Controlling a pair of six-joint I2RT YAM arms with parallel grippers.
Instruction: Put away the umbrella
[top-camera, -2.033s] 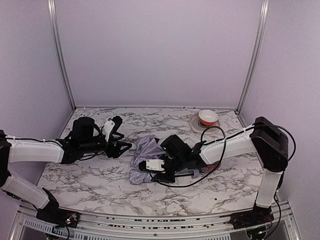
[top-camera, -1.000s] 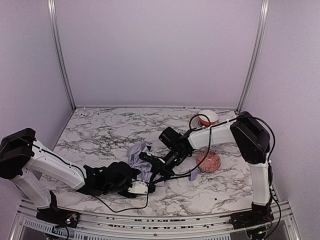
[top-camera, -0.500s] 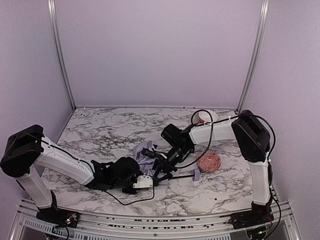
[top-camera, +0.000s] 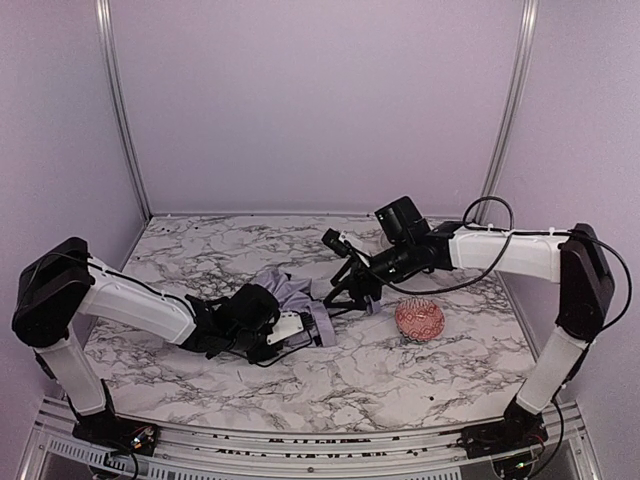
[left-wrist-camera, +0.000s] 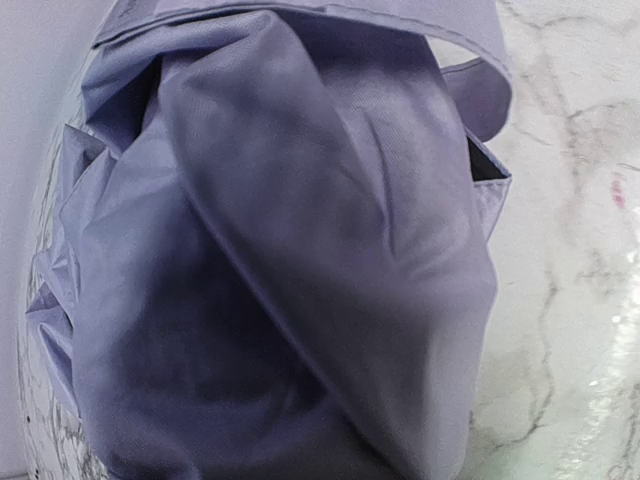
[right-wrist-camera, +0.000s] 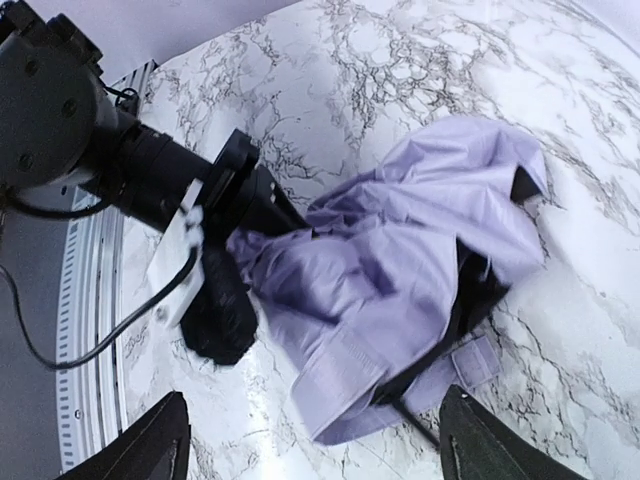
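Note:
The umbrella (top-camera: 292, 298) lies collapsed on the marble table, a crumpled heap of lavender fabric with its black underside showing. My left gripper (top-camera: 296, 327) is at its near edge, shut on a fold of the canopy. In the left wrist view the umbrella fabric (left-wrist-camera: 300, 260) fills the frame and hides the fingers. In the right wrist view the umbrella (right-wrist-camera: 410, 250) shows with its strap and thin black shaft. My right gripper (right-wrist-camera: 315, 450) hangs open just off the umbrella's right side, with nothing in it. From above, the right gripper (top-camera: 336, 272) sits right of the fabric.
A red patterned bowl (top-camera: 419, 319) lies upside down on the table (top-camera: 200, 270), right of the umbrella and under the right arm. Lavender walls and metal posts close in the back and sides. The left arm stretches low across the front left.
The left gripper has shut on the fabric and shifted slightly toward the back. The right gripper has let go of the umbrella, opened wide and drawn back toward the rear right.

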